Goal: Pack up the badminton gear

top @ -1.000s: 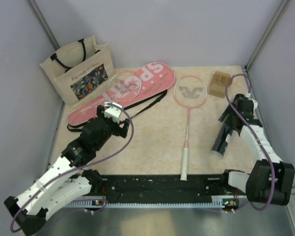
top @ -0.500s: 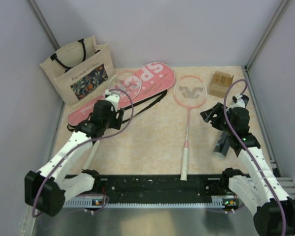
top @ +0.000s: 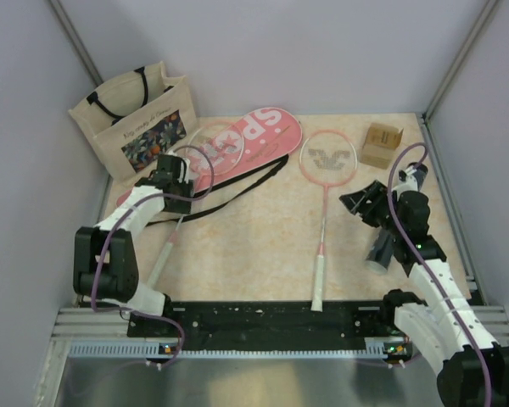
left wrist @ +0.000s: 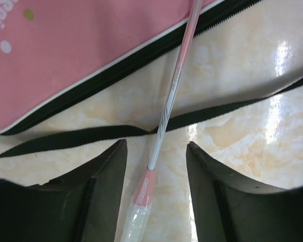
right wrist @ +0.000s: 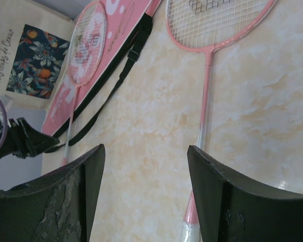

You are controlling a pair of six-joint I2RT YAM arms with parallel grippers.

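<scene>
Packing is barely under way, as I am reading it: both rackets are lying outside the pink cover [top: 263,134], which is slanting from the left edge up to the middle of the far edge, beside the tote bag [top: 140,119] in the far left corner.

I am lining up the first pickup. My left gripper [left wrist: 156,151] is hanging low near the left edge, about half open and holding nothing. The thin shaft of the left racket [left wrist: 169,98] is running up between its fingers. That racket's head is resting on the cover and its white handle is pointing toward the near edge. The black strap [left wrist: 81,135] is crossing the shaft just ahead of my fingertips.

My right gripper [right wrist: 146,151] is hovering by the right edge, also partly open and empty, facing the second racket [right wrist: 207,75] in the middle of the desk. The dark tube [top: 379,253] is lying beneath that arm. No shuttlecocks are showing.

Next, I am thinking, the left fingers need to be dropping a touch and pinching the shaft alone — not the strap — before steering the racket into the cover. Whether the cover is unzipped I cannot tell.
</scene>
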